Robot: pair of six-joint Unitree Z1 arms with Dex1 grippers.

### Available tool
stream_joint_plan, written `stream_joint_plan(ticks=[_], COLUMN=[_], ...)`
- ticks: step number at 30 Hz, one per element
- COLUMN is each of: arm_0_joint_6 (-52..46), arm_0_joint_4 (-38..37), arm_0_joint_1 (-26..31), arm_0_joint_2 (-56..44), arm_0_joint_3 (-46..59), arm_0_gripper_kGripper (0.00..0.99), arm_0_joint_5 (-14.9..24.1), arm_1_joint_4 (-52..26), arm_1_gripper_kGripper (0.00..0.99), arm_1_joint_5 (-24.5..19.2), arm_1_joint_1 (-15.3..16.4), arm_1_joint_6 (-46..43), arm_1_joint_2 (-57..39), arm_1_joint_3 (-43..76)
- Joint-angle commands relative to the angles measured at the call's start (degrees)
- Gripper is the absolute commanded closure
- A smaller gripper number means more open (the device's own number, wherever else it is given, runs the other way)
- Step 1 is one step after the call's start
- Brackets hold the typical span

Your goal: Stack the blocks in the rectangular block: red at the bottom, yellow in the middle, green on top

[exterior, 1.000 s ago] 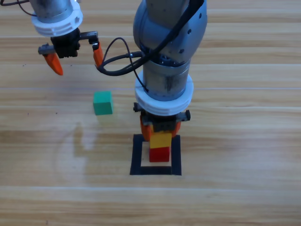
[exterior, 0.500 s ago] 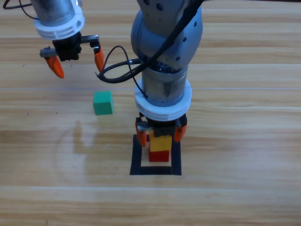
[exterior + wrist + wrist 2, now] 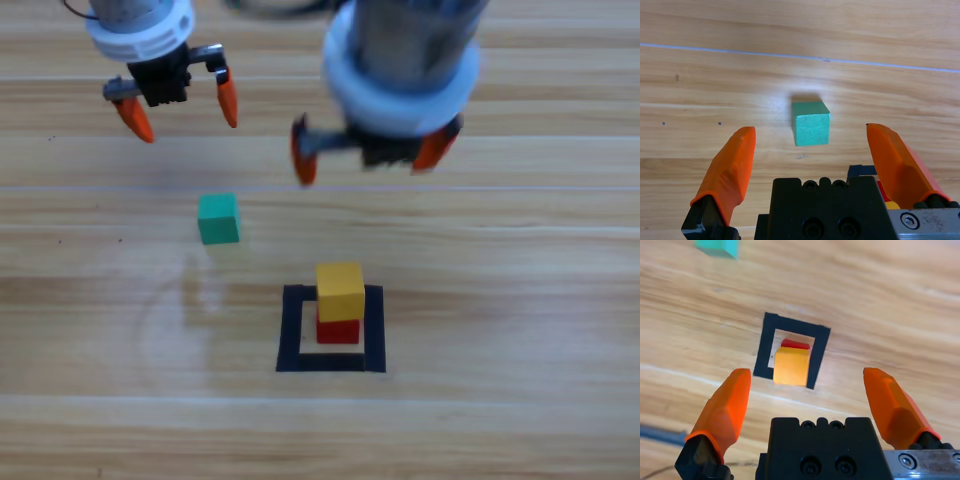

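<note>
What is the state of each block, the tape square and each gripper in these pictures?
red cube: inside the tape square, under the yellow cube.
yellow cube: stacked on the red cube.
green cube: alone on the table, outside the square, not stacked.
tape square: holds the two-cube stack.
left gripper: open, empty, above the green cube.
right gripper: open, empty, raised above the stack.

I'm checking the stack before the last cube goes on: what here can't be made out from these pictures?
- Red cube: in the high and right wrist views the yellow cube covers most of it, so exact alignment is unclear.
- Black tape square: in the left wrist view only a corner shows; the gripper body hides the rest.
- Green cube: cut off by the right wrist view's top edge.
</note>
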Motion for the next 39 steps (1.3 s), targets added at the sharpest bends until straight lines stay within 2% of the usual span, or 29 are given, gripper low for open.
stream_joint_plan(ticks=[1,2,3,4,5,6,8,10,12,13,16,21,28,31,34,35,36,39], arm_0_joint_6=[-5.27,-6.06,-6.77,-7.73,-8.17,-8.7,-9.14,-9.32,-9.49,-9.49,-9.4,-7.73,-6.06,-4.22,-2.64,-1.93,-1.49,-0.61], arm_0_joint_4=[-0.45,-0.36,-0.36,-0.36,-0.36,-0.36,-0.36,-0.45,-0.45,-0.36,-0.45,-0.63,-2.38,-5.72,-11.88,-13.55,-14.07,-14.25], arm_0_joint_1=[-6.91,-7.44,-7.79,-8.14,-8.23,-8.31,-8.23,-8.14,-7.79,-7.52,-6.91,-6.29,-5.94,-5.15,-3.92,-3.3,-3.04,-2.69], arm_0_joint_2=[6.88,7.41,8.02,8.55,8.73,8.9,9.25,9.69,9.96,10.4,11.45,12.77,12.68,11.1,7.67,6.79,6.53,6.26], arm_0_joint_3=[0.53,0.62,0.7,0.97,1.23,1.32,1.41,1.41,1.41,1.49,2.02,2.2,3.87,7.65,14.85,16.88,17.49,17.4], arm_0_gripper_kGripper=[0.042,0.044,0.044,0.044,0.044,0.044,0.044,0.044,0.044,0.044,0.044,0.045,0.05,0.148,0.185,0.252,0.28,0.292], arm_0_joint_5=[3.02,3.2,3.46,3.46,3.46,3.46,3.64,3.73,3.81,3.9,4.43,4.43,4.08,3.02,1.09,0.47,0.03,-0.32], arm_1_joint_4=[-16.76,-23.27,-32.41,-36.28,-38.47,-38.65,-40.76,-43.04,-43.04,-42.95,-41.72,-41.2,-41.11,-39.88,-39.35,-38.56,-38.38,-38.03], arm_1_gripper_kGripper=[0.0,0.0,0.0,0.0,0.0,0.0,0.0,0.0,0.0,0.0,0.004,0.005,0.01,0.011,0.011,0.011,0.011,0.011], arm_1_joint_5=[2.16,5.94,12.53,15.6,17.01,16.22,11.74,11.91,12.53,16.4,20.0,22.2,22.81,22.37,22.2,22.11,22.11,22.11], arm_1_joint_1=[0.06,-2.4,-7.5,-10.05,-11.89,-12.68,-12.77,-12.77,-12.77,-12.77,-12.77,-12.77,-12.77,-12.51,-11.19,-10.57,-10.4,-10.22], arm_1_joint_6=[-9.88,-11.99,-16.21,-18.85,-21.92,-25.44,-31.77,-44.25,-45.39,-45.48,-45.57,-46.27,-46.71,-47.24,-47.5,-47.67,-47.67,-47.76], arm_1_joint_2=[-25.88,-29.92,-35.99,-38.62,-41.26,-43.37,-48.99,-55.32,-59.72,-61.21,-57.7,-51.1,-46.36,-46.09,-42.75,-41.87,-41.52,-41.44], arm_1_joint_3=[25.38,32.85,43.84,48.5,52.1,54.3,59.75,64.49,66.69,67.92,68.1,67.48,66.07,65.02,63.09,62.12,61.86,61.77])
